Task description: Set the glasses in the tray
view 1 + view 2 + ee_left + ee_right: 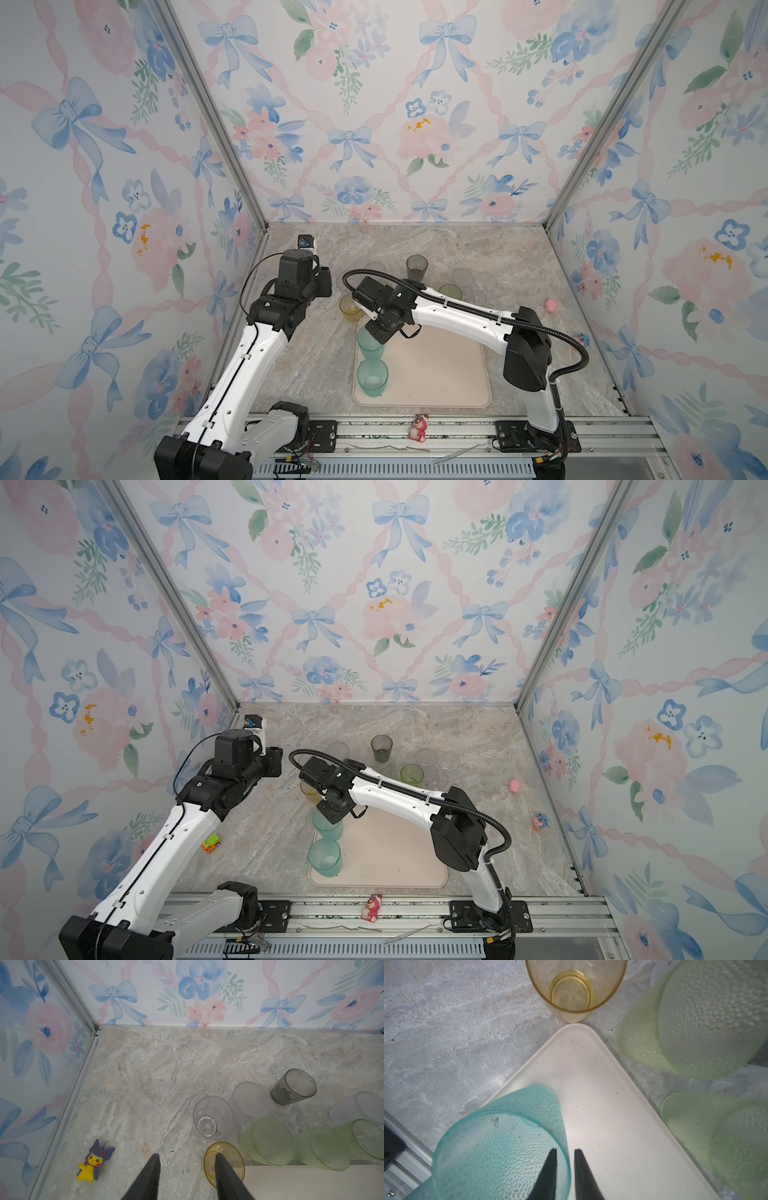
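Two frosted teal glasses [371, 343] [372, 377] stand upright along the left side of the cream tray [440, 374]. My right gripper [566, 1149] straddles the rim of the farther teal glass [500, 1147], one finger inside and one outside, jaws slightly apart and clear of the rim. My left gripper [187, 1155] hangs open and empty above the table, by the yellow glass [232, 1157] that stands just off the tray's far left corner. Behind the tray on the table are a smoky grey glass [417, 268], pale green glasses [270, 1140] [326, 1149] and clear ones [212, 1118].
A yellow-and-purple toy [93, 1161] lies near the left wall. An orange-green toy car [211, 843] sits beside my left arm. A pink toy [551, 306] and another small figure [583, 339] lie at the right. A pink figurine [417, 428] stands on the front rail.
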### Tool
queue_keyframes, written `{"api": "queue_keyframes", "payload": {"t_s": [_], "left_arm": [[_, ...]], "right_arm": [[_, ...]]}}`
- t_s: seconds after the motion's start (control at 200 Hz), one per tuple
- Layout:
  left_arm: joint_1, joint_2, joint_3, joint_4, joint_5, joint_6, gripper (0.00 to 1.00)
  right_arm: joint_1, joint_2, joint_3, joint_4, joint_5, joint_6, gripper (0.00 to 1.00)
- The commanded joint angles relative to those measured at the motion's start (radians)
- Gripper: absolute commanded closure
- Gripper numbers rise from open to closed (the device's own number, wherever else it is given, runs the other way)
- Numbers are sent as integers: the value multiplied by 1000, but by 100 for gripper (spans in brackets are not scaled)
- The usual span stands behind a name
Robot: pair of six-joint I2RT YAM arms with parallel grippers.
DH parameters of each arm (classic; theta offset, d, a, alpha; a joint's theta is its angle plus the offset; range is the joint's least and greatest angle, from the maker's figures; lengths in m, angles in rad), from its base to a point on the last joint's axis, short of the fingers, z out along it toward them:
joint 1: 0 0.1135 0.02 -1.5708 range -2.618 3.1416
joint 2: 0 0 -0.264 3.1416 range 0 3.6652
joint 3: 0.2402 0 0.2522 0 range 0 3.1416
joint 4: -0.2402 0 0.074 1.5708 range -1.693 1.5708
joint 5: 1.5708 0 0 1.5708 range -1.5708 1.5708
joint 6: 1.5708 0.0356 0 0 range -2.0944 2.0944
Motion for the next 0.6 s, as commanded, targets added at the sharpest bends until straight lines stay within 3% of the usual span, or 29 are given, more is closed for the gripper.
{"api": "queue_keyframes", "payload": {"t_s": [0.0,0.355,0.595], "left_arm": [[5,3,-8,-4,24,0,55],[7,4,-19,-4,29,1,57],[12,28,-31,-3,48,0,62]], "right_arm": [[6,-5,-11,4,-1,2,76],[-3,-40,-25,19,-7,9,66],[-46,-147,-69,95,-71,13,61]]}}
